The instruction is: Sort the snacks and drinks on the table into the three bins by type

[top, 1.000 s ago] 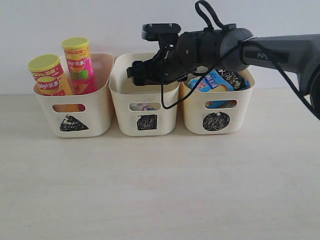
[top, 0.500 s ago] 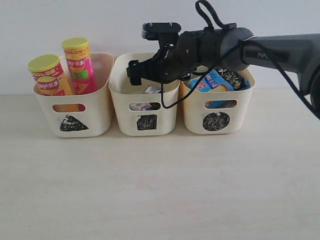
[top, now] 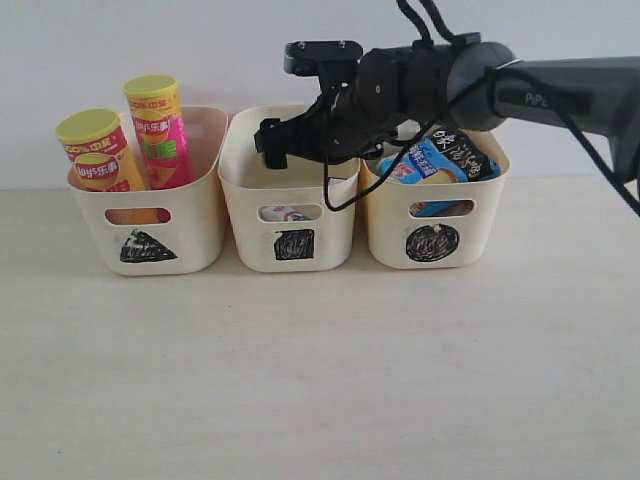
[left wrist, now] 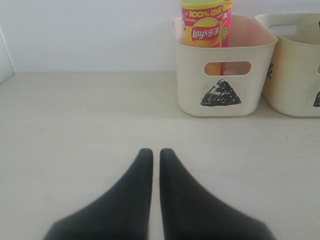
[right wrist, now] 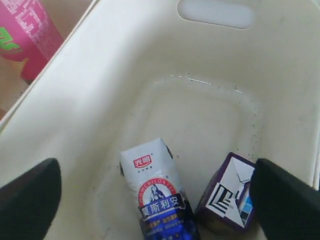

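Note:
My right gripper hangs open over the middle bin, the one with the square mark. In the right wrist view its fingertips stand wide apart with nothing held. Below them, the white and blue-purple carton lies on the bin floor beside the dark purple carton. The triangle bin holds the pink can and the orange-yellow can. The circle bin holds the blue noodle bag; I cannot make out the orange bag. My left gripper is shut and empty, low over the table.
The three bins stand in a row against the white back wall. In the left wrist view the triangle bin sits ahead with the square bin beside it. Bare tabletop stretches in front of the bins.
A white carton seen dropping under the right gripper half a second ago now lies in the square bin. The right gripper has shifted slightly sideways. The cans and bags have not moved.

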Motion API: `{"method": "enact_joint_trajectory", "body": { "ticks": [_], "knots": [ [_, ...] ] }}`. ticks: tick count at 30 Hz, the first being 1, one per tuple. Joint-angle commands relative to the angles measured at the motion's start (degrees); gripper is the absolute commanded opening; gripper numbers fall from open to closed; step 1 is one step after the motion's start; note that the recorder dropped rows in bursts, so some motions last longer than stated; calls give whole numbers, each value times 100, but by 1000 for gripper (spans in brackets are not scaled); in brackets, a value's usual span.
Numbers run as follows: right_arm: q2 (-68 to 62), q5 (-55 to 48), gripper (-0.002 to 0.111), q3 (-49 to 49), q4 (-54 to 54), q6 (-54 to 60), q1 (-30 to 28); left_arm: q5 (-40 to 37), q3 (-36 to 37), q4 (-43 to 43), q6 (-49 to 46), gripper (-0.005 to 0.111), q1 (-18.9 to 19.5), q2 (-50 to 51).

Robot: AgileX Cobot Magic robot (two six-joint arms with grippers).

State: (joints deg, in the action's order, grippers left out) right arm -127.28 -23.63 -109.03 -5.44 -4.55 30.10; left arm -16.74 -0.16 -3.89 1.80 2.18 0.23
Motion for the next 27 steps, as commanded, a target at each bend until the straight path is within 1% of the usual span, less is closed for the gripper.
{"method": "enact_joint_trajectory", "body": {
  "ticks": [1,4,7,16,17,18,22,23,27],
  "knots": [
    [433,-476,50,-36,20,135,-36,-1,16,25,-23,4,-5,-23],
    [576,-1022,0,-36,20,385,-26,-1,16,25,-23,4,-5,-23],
    [668,-1463,4,-25,37,543,-26,-1,16,25,-23,4,-5,-23],
    [978,-2917,4,-25,605,679,-26,-1,16,25,-23,4,-5,-23],
    [1110,-3154,4,24,622,833,-26,-1,16,25,-23,4,-5,-23],
    [1210,-3165,4,136,622,888,-26,-1,16,25,-23,4,-5,-23],
    [2014,-2365,4,1449,833,949,-97,-1,16,25,-23,4,-5,-23],
    [2290,-2292,4,1829,892,949,-169,-1,16,25,-23,4,-5,-23],
    [3016,-2367,4,2569,921,958,-690,-1,16,25,-23,4,-5,-23]
  ]
}}
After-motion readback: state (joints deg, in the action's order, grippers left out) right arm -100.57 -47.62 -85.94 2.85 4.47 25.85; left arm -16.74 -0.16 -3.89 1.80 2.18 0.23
